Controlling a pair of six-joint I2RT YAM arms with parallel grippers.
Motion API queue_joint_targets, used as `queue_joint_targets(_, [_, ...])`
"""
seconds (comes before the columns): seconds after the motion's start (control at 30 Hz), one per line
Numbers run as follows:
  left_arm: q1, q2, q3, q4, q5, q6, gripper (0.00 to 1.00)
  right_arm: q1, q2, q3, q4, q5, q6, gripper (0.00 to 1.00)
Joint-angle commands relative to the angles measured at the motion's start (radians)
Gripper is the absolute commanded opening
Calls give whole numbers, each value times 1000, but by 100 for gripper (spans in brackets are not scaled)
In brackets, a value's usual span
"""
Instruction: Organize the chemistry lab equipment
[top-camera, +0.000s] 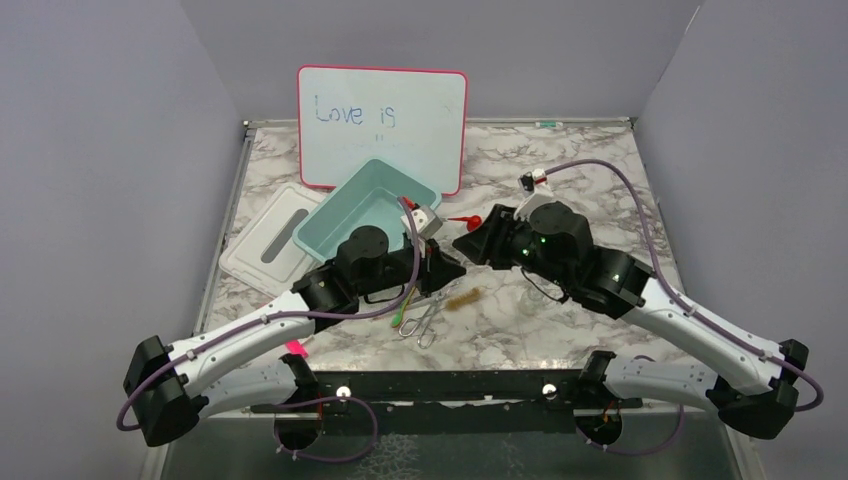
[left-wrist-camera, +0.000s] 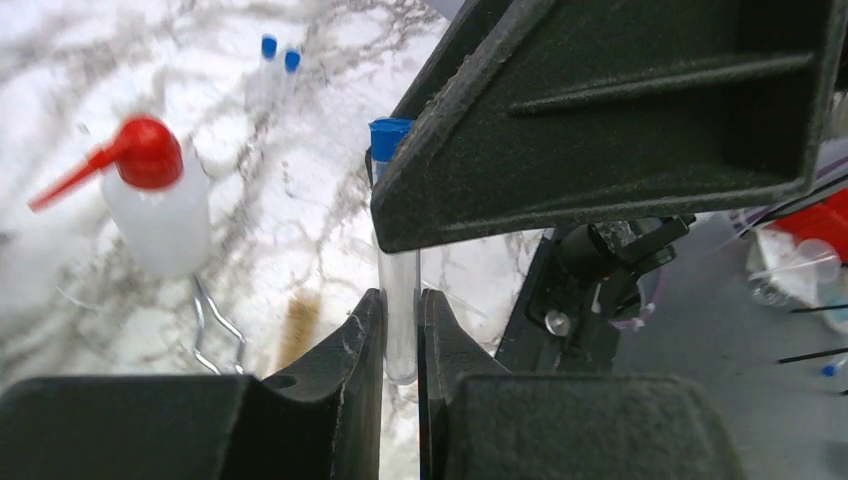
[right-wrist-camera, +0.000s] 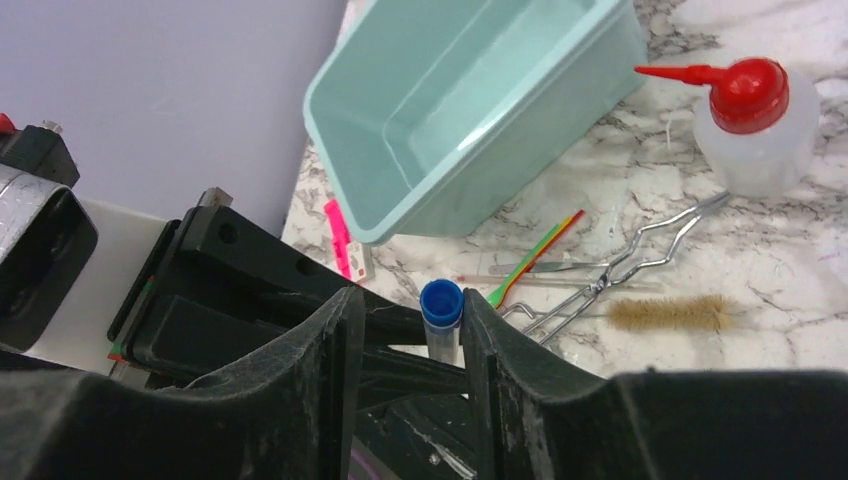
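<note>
One blue-capped tube (left-wrist-camera: 400, 320) clamped in left gripper (left-wrist-camera: 402, 297) jaws, right gripper (right-wrist-camera: 410, 297) jaws apart beside its cap (hidden overhead)

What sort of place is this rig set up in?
Probably a mock chemistry bench in a robot test cell: a marble-patterned table boxed in by plain grey walls, with a white squeeze bottle with red nozzle, a blue-capped clear tube and metal tongs.

Three blue-capped tubes (left-wrist-camera: 400, 300) (two far off); one squeeze bottle (left-wrist-camera: 160, 215), tongs (right-wrist-camera: 605, 283), brush (right-wrist-camera: 668, 313), teal bin (right-wrist-camera: 500, 180).
</note>
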Motion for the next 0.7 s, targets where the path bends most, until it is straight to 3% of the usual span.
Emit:
queue_joint_targets(0.0, [-1, -20, 104, -135, 39, 271, 0, 5, 6, 131, -181, -114, -87, 47])
queue_joint_targets(0.13, [-1, -40, 130, -162, 136, 326, 0, 4, 9, 200, -291, -149, -105, 50])
queue_joint_targets(0.3, [-1, -40, 180, -241, 195, 380, 0, 4, -18, 216, -297, -211, -133, 41])
queue_joint_targets(0.67, [-1, -50, 205, -292, 290, 451, 0, 3, 4, 239, -300, -201, -149, 38])
